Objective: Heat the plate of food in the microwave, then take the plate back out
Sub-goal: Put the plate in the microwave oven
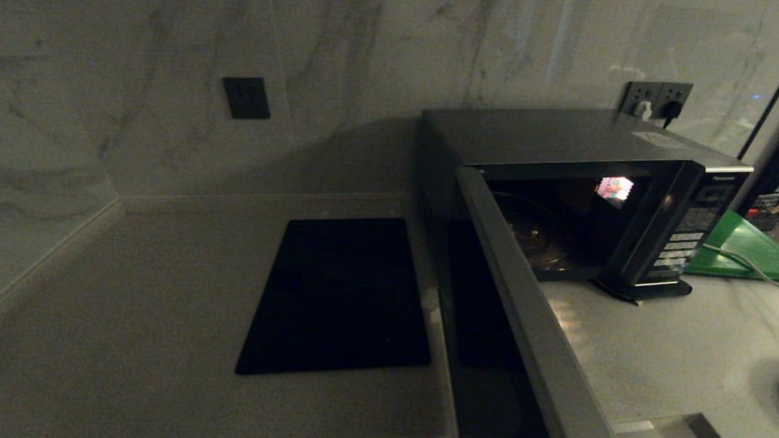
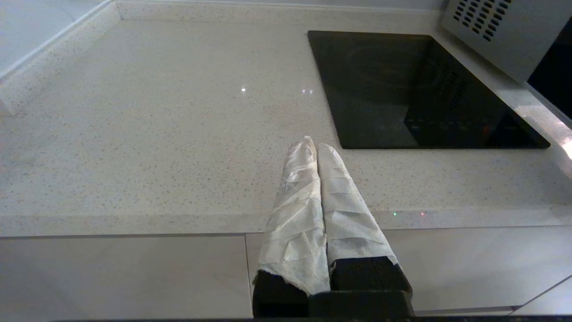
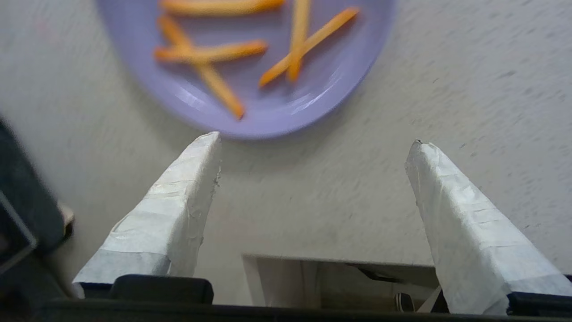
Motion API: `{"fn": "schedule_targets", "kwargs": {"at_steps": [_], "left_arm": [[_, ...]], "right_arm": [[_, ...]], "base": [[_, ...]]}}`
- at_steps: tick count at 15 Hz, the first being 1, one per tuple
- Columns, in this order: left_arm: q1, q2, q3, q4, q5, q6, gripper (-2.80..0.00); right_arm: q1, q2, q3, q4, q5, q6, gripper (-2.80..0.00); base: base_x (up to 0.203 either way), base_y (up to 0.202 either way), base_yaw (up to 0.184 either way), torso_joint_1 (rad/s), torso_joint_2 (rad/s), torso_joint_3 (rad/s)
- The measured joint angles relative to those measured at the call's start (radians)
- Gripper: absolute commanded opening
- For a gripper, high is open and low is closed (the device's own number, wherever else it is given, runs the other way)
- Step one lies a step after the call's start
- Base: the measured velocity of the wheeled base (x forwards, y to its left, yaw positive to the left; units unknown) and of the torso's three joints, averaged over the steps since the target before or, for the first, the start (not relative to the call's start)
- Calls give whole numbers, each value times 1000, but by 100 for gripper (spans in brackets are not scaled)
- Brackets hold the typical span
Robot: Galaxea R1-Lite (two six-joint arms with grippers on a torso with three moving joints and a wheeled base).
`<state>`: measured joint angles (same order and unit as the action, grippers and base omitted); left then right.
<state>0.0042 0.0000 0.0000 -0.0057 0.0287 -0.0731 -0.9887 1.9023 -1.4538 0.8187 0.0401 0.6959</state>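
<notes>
Marble walls close off a dim corner where the pale table [image 1: 133, 314] runs to the far side. From the head view, the microwave [image 1: 561, 141] stands at the right with its door [image 1: 523, 301] swung wide toward the near edge and its cavity showing only the glass turntable [image 1: 534, 240], no dish inside. A flat black mat [image 1: 338, 295] lies left of the oven and a green board [image 1: 745, 247] sits beyond its right side. Neither arm appears here.

At the left wrist, the left pincer [image 2: 315, 145] hangs parked over the table's near edge, its wrapped fingers pressed together with nothing between them.

At the right wrist, the right pincer [image 3: 313, 143] stands wide apart and empty above the table, and the plate of food [image 3: 250, 67] lies flat just ahead of its tips, one fingertip [image 3: 210, 143] close to the rim.

The risk, as I judge it, lies in the shallow rim: a finger arriving too steeply could shove the plate along the smooth table or tip it and scatter the sticks. The open door also juts out and could be struck on the way in.
</notes>
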Motion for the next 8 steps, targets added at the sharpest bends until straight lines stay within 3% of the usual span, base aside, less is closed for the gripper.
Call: {"fn": "schedule_targets", "kwargs": {"at_steps": [8], "left_arm": [[0, 0, 0, 0, 0, 0, -280]], "right_arm": [[-136, 118, -15, -11, -1, -56, 0]], "base": [[0, 0, 0, 0, 0, 0]]}}
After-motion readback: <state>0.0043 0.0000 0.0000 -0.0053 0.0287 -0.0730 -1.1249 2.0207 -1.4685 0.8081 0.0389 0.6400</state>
